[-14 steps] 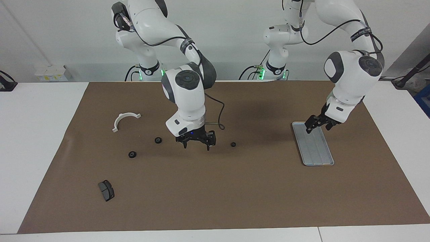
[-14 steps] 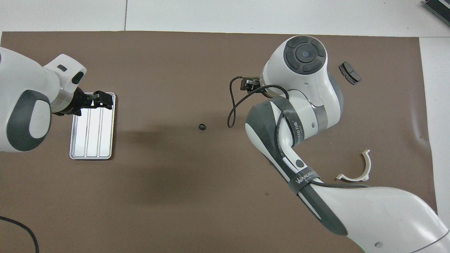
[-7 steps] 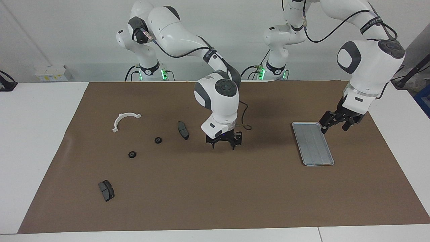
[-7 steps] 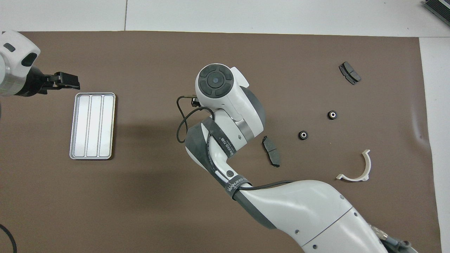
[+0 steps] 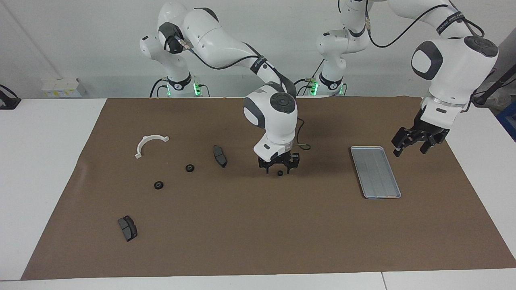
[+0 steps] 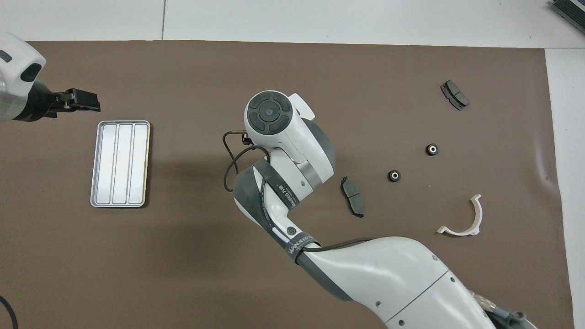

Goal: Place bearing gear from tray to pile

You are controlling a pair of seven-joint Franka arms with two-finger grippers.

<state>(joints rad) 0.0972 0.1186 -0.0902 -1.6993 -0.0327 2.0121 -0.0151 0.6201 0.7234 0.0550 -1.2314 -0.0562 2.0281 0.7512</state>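
Because the small black ring-shaped bearing gear (image 5: 279, 173) lies alone on the brown paper mat (image 5: 258, 233), between the tray and the pile rather than in either, the right hand (image 5: 279, 166) is positioned directly over it, low above the mat, with its fingers astride the part. The fingers are parted around the gear and no grip is visible; whether they touch it cannot be told. In the overhead view the right arm's wrist covers both the hand and the gear (that view therefore gives no evidence of contact).

The flat silver-grey rectangular metal tray (image 5: 375, 171) with lengthwise ridges sits toward the left arm's end of the worktop and carries nothing. The left hand (image 5: 416, 141) hangs released, fingers apart, in the air just beside the tray's corner farthest from the robots; it holds nothing, and the left arm waits there, clear of the right arm's working space.

The pile occupies the right arm's end of the mat: a white half-ring plastic bracket (image 5: 148, 144), two dark grey curved brake pads (image 5: 220, 156) (image 5: 127, 228), and two further black bearing gears (image 5: 190, 168) (image 5: 159, 185) lying between them. Judging from this layout, the third gear is about to be picked up and carried on toward its two counterparts, which appears to be the remaining part of the transfer.
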